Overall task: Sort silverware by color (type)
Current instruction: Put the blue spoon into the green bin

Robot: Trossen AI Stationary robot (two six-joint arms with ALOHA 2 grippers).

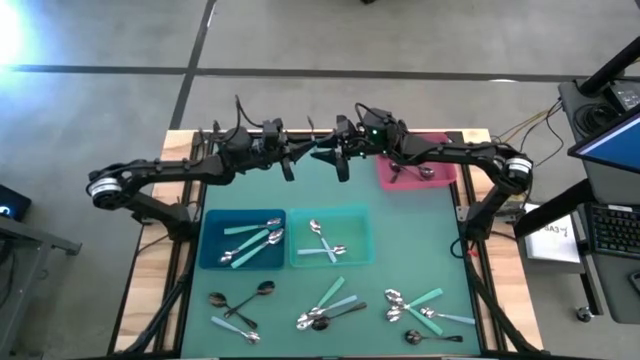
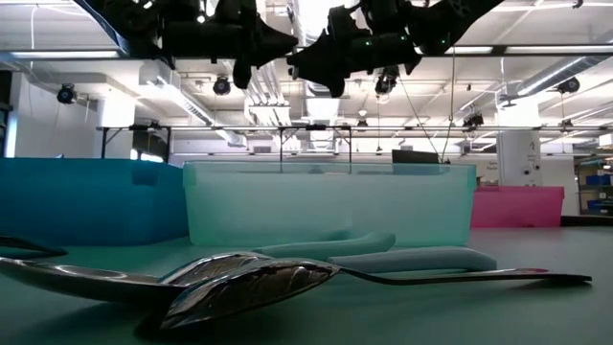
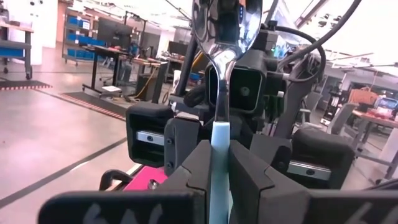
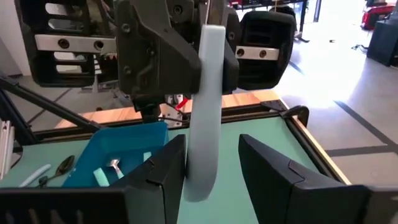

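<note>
My left gripper (image 3: pixel 221 155) is high over the mat's far middle, shut on a spoon (image 3: pixel 222 74) that has a light teal handle and a shiny bowl. My right gripper (image 4: pixel 211 168) faces it, open. Its fingers stand on either side of the handle's lower end (image 4: pixel 200 174). From above, the two grippers (image 1: pixel 300 155) (image 1: pixel 338 158) meet nose to nose. Other silverware lies in the blue bin (image 1: pixel 241 240), the teal bin (image 1: pixel 330 238) and the pink bin (image 1: pixel 415 172). More lies loose on the mat near the front edge (image 1: pixel 330 305). My left gripper pinches the spoon's teal handle (image 3: pixel 220 140) between its two fingers, in the upper part just below the silver neck. The fingers come in about level and lie across the spoon. The spoon stands nearly upright, bowl (image 3: pixel 224 25) up, lifted clear of the table.
Loose spoons lie in three clusters near the front edge (image 1: pixel 235 310) (image 1: pixel 330 305) (image 1: pixel 420 310). The low view shows some of the spoons close up (image 2: pixel 239 283). A desk with a keyboard and a monitor (image 1: pixel 610 215) stands beyond the table's right side.
</note>
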